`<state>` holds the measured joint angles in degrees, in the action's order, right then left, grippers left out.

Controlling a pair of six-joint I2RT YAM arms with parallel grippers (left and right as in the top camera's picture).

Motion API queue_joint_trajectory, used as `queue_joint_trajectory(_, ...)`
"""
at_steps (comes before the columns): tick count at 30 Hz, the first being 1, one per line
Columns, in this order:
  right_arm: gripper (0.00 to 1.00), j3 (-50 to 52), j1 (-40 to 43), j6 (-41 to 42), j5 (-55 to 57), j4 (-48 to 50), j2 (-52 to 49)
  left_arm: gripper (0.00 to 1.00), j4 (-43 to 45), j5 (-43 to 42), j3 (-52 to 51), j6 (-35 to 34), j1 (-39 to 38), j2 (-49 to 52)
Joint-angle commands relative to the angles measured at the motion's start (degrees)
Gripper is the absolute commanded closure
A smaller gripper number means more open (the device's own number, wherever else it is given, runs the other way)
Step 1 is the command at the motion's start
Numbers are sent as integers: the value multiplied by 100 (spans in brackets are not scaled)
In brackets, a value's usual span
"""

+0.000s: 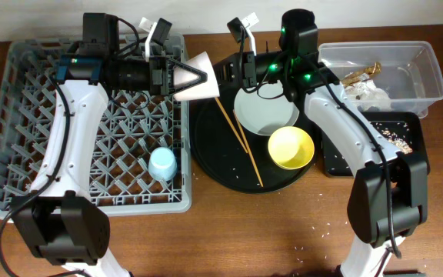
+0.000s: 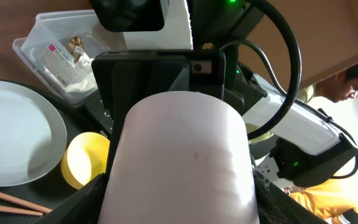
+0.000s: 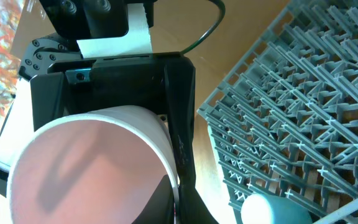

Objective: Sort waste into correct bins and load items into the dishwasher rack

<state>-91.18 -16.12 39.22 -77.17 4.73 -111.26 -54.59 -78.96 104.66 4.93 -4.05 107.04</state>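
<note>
This looks like a robotics lab bench rather than a working kitchen; two white-and-black robot arms (image 1: 71,131) (image 1: 344,131) with exposed cables and green indicator lights stand at a brown wooden table (image 1: 283,223); a large square grey plastic dishwasher rack (image 1: 21,115) sits directly on the tabletop. In the left wrist view, a person in a yellow top (image 2: 347,84) is at the edge.

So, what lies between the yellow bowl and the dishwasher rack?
Two brown chopsticks lie there, on the round black tray, as the overhead view shows.
</note>
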Motion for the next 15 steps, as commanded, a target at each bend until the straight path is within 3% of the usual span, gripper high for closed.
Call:
queue_joint_trajectory(1, 57, -11, -15, 22, 780, 11, 26, 43, -28, -328, 37, 79, -103, -116)
queue_joint_trajectory(3, 28, -11, 57, 4, 782, 9, 26, 50, -76, 382, 37, 70, -103, -116)
queue_joint_trajectory(7, 0, -11, 295, 0, 782, -61, 26, 50, -146, 1690, 37, -302, -103, -116)
queue_joint_trajectory(15, 1, -11, 728, -737, 1075, -1235, 26, 50, -289, 3167, 39, -551, -103, -118)
